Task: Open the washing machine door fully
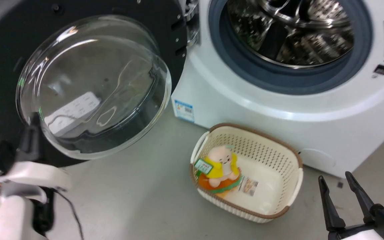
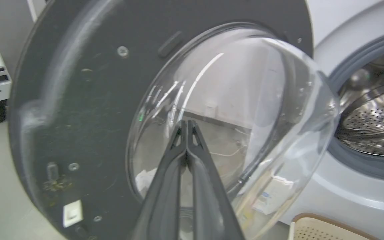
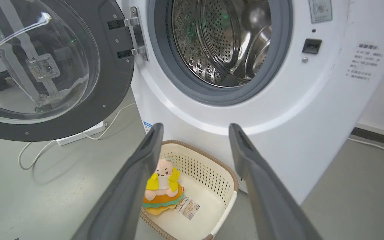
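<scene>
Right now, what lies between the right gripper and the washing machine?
The right wrist view shows a cream basket holding a plush toy between the right gripper and washing machine.

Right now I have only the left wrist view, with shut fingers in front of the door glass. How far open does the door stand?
Observer: In the right wrist view the washing machine door stands wide open on its metal hinge, clear of the drum opening.
Operator: And the right gripper?
Observer: The right gripper is open, low in the head view, apart from the washing machine.
Operator: What is in the basket?
Observer: A plush toy lies in the cream basket.
</scene>
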Motion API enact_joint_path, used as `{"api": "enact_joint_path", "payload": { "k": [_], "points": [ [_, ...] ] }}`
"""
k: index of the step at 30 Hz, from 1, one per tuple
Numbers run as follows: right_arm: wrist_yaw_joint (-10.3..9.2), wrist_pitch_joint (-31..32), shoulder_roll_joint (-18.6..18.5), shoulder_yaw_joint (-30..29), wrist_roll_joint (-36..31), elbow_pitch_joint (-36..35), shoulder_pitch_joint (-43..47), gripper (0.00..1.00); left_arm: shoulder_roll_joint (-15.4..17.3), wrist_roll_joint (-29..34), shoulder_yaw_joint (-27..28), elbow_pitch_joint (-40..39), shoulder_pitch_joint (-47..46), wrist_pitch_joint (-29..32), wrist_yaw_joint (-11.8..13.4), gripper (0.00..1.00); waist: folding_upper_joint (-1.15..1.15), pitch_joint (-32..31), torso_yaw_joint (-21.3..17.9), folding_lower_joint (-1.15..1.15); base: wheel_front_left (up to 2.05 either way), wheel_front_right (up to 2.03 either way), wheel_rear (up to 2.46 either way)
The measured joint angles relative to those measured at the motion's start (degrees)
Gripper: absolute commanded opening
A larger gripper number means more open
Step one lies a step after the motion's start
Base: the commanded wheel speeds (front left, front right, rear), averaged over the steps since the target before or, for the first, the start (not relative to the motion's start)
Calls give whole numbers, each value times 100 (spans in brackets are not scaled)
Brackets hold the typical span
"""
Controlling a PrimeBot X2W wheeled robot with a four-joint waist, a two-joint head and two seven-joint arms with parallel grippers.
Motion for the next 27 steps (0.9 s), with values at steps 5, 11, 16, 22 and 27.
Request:
{"api": "enact_joint_path", "payload": {
  "k": [5,11,16,22,27],
  "points": [
    [0,-130,73,-23,-2,90,-102,100,-287,64,-310,-742,354,118,58,0,0,-246,-242,0,0,0,0],
    [0,-265,127,-54,-1,152,-168,100,-603,94,-615,-1606,945,393,234,0,0,-514,-772,0,0,0,0],
    [0,-331,155,-16,-1,159,-165,100,-762,171,-886,-1778,1488,367,303,0,0,-670,-1384,0,0,0,0],
    [0,-366,159,-54,141,177,-97,100,-964,278,-1114,-1651,1900,176,310,0,0,-751,-1861,0,0,0,0],
    [0,-379,162,-36,235,311,62,100,-1172,387,-1215,-1444,2177,42,334,38,0,-806,-2347,1,0,0,0]
  ]
}}
